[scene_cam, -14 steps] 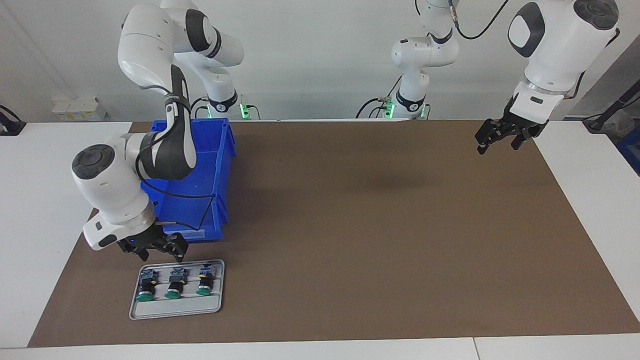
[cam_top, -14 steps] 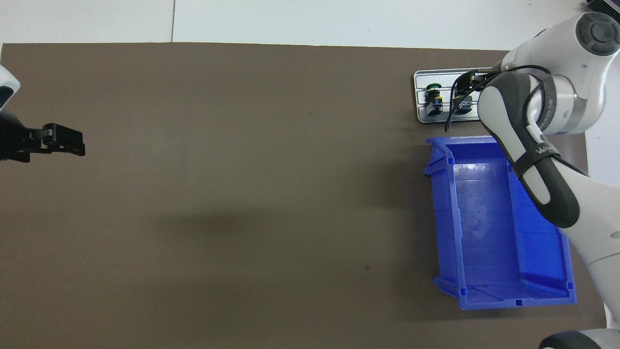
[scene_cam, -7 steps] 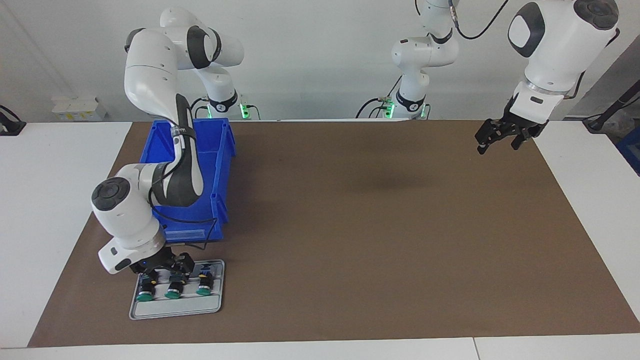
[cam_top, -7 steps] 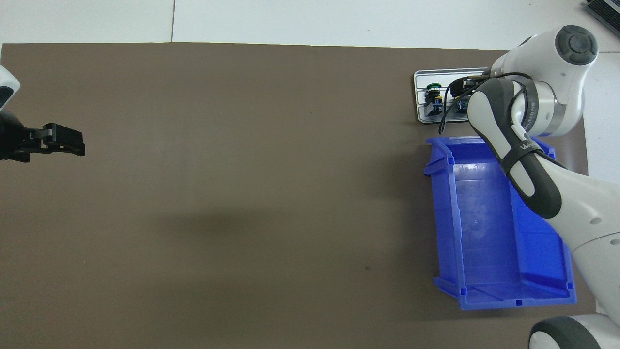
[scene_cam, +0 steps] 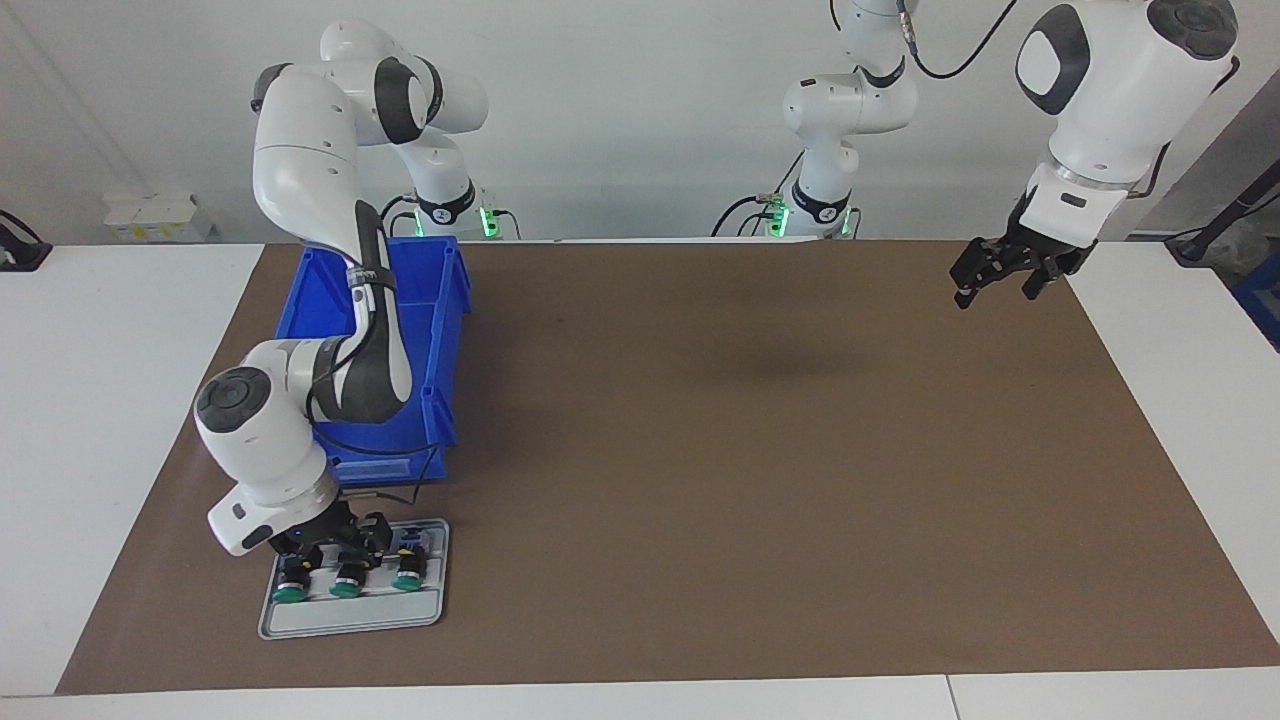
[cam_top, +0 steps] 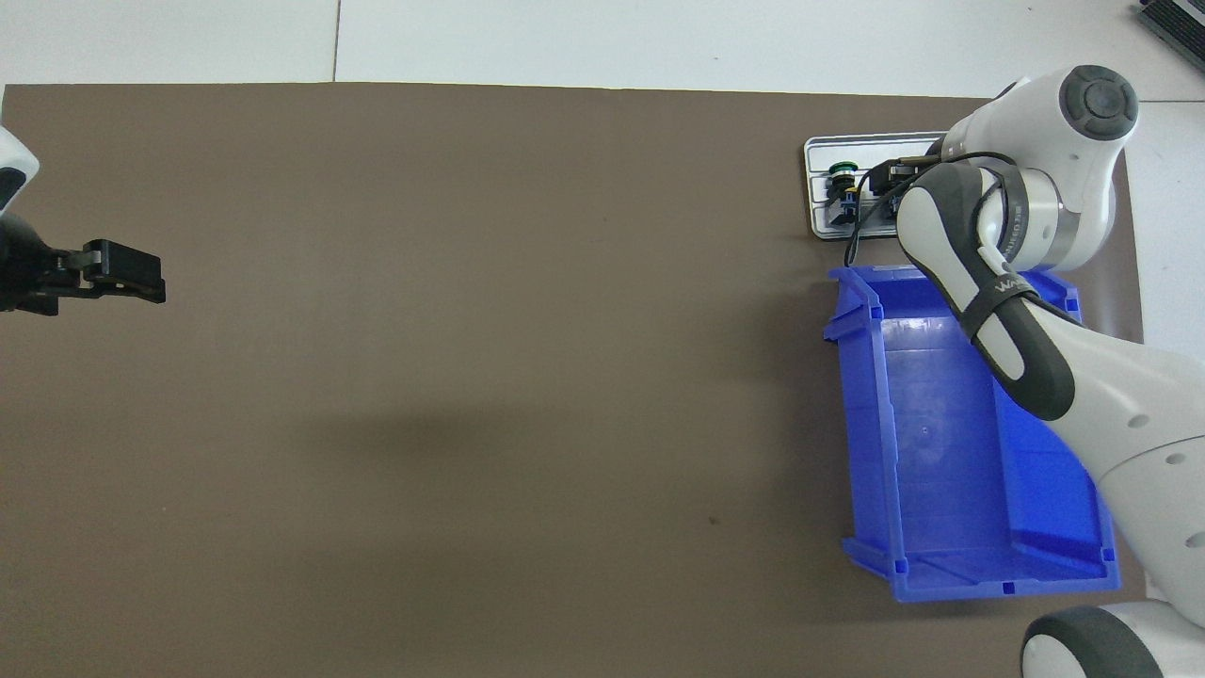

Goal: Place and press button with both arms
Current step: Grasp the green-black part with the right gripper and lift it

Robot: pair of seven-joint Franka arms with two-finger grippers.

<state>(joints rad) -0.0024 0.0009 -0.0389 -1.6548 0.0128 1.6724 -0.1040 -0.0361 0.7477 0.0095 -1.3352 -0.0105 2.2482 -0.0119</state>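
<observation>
Bin of blue plastic sits nearest the robots, the left end effector waits spread over the mat's corner, and farther out the right end effector, fingers indistinct, is down among three buttons on a grey tray.

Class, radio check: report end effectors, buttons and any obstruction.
Right end effector down on the buttons in the grey tray. Left end effector open, waiting over the mat. Blue bin beside tray, not blocking.
</observation>
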